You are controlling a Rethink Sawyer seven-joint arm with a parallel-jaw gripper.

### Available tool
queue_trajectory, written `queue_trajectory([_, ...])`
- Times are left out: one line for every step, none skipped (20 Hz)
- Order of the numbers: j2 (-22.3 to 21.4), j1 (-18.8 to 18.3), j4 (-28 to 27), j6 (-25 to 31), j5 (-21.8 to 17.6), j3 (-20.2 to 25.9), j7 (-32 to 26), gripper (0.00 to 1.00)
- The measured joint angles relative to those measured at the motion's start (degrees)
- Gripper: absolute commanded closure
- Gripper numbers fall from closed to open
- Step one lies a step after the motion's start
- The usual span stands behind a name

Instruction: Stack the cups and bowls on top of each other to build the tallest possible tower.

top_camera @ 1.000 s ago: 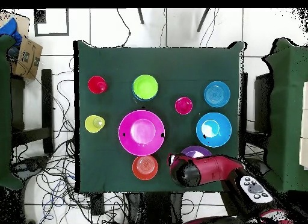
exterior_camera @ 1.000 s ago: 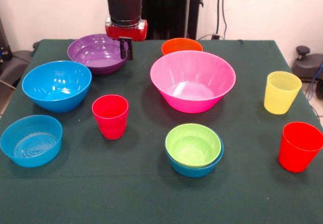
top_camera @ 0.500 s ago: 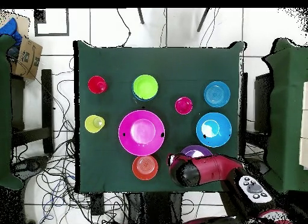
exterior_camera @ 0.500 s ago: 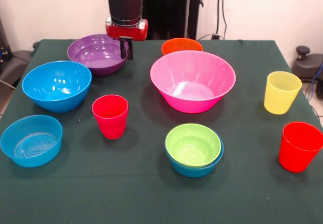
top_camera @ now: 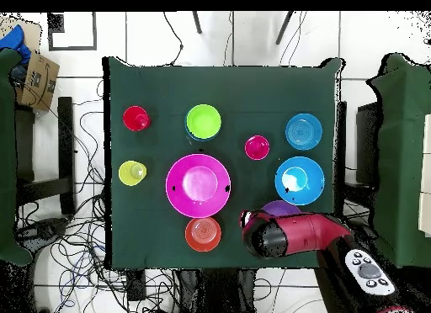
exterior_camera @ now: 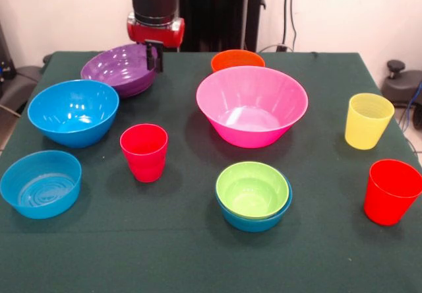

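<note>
My gripper (exterior_camera: pixel 154 55) is shut on the right rim of the purple bowl (exterior_camera: pixel 117 68), which is tilted and raised at the far left. In the overhead view my arm (top_camera: pixel 286 236) covers most of that bowl (top_camera: pixel 278 208). The big pink bowl (exterior_camera: pixel 251 105) stands mid-table, with the small orange bowl (exterior_camera: pixel 237 60) behind it. A lime green bowl (exterior_camera: pixel 252 189) sits nested in a small blue bowl (exterior_camera: pixel 258 222) at the near centre. One red cup (exterior_camera: pixel 144 152) stands left of centre. A second red cup (exterior_camera: pixel 391 191) and the yellow cup (exterior_camera: pixel 368 120) stand at the right.
A large blue bowl (exterior_camera: pixel 73 111) and a shallow blue bowl (exterior_camera: pixel 41 183) stand on the left side of the green table (exterior_camera: pixel 198 260). Cables lie on the floor around the table (top_camera: pixel 84 158).
My gripper has risen and shifted left, and the purple bowl has tipped and lifted with it. The other bowls and cups have not moved.
</note>
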Motion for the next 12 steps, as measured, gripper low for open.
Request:
queue_trajectory([-0.52, -0.15, 0.02, 0.49, 0.13, 0.25, 0.00, 1.00])
queue_trajectory([-1.25, -0.37, 0.02, 1.26, 0.38, 0.64, 0.00, 1.00])
queue_trajectory([-2.47, -0.66, 0.02, 2.50, 1.00, 1.38, 0.00, 1.00])
queue_trajectory([-2.93, -0.75, 0.03, 2.99, 1.34, 1.66, 0.00, 1.00])
queue_trajectory([-3.29, -0.82, 0.04, 3.30, 1.62, 1.87, 0.00, 1.00])
queue_trajectory([-3.64, -0.89, 0.04, 3.61, 1.90, 2.09, 0.00, 1.00])
queue_trajectory([-4.78, -1.19, 0.07, 4.45, 2.81, 2.84, 0.00, 1.00])
queue_trajectory([-5.13, -1.29, 0.09, 4.70, 3.09, 3.08, 0.00, 1.00])
queue_trajectory([-5.59, -1.44, 0.11, 5.06, 3.45, 3.42, 0.00, 1.00])
queue_trajectory([-5.95, -1.55, 0.14, 5.35, 3.78, 3.68, 0.00, 1.00])
queue_trajectory([-6.57, -1.73, 0.21, 5.93, 4.39, 4.17, 0.00, 1.00])
queue_trajectory([-7.05, -1.86, 0.27, 6.37, 4.84, 4.60, 0.00, 1.00])
